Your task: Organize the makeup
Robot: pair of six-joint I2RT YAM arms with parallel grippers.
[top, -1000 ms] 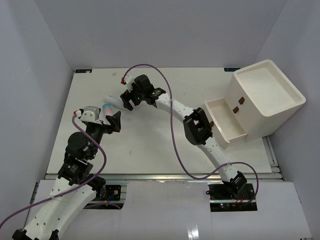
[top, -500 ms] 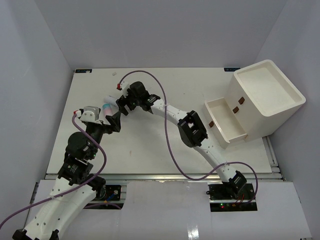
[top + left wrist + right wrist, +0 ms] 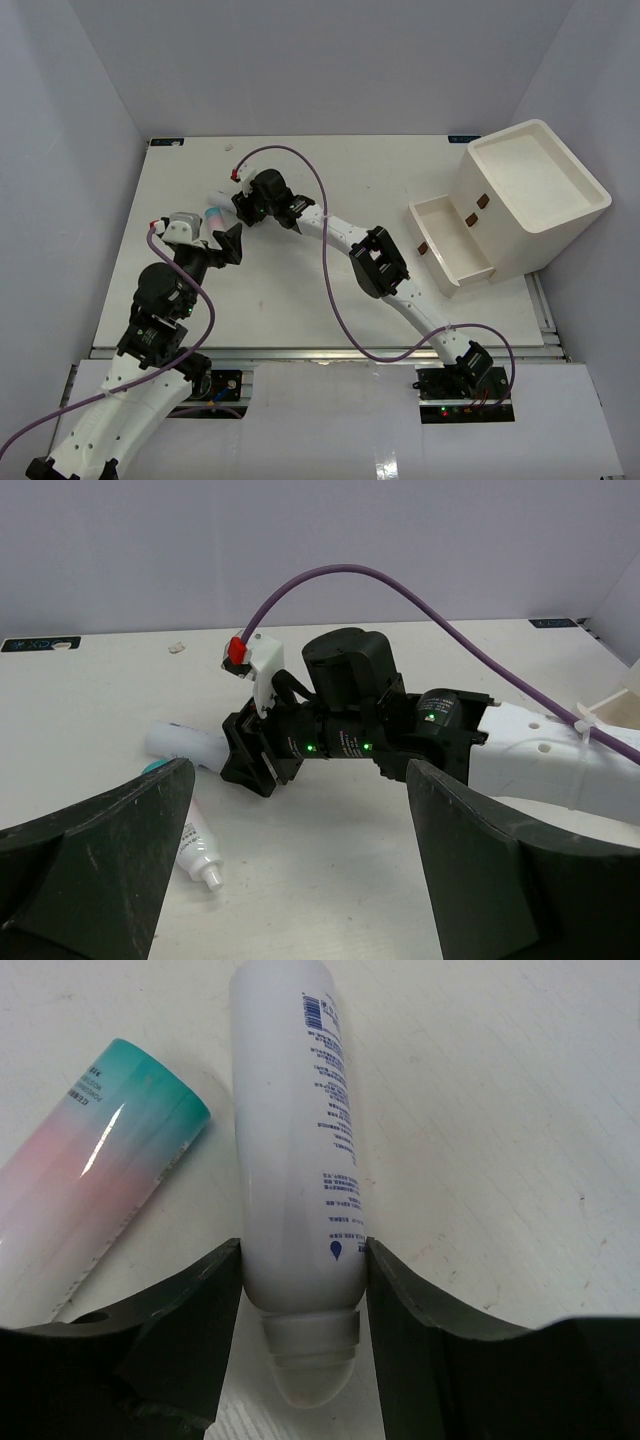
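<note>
- Right claw (image 3: pixel 300 1265) has slid left and pinched the white tube (image 3: pixel 290 1110), lying on the worktop (image 3: pixel 500 1110), near its cap; its long axis runs straight out ahead.
- Left claw (image 3: pixel 300 810) gapes empty, nearby.

**What I counted**

I counted one white tube (image 3: pixel 300 1140) and one pink teal-ended tube (image 3: pixel 80 1190), two tubes together, at the upper left of the top view. At the right stood one white bin (image 3: pixel 535 190) with one open drawer (image 3: pixel 450 245).
</note>
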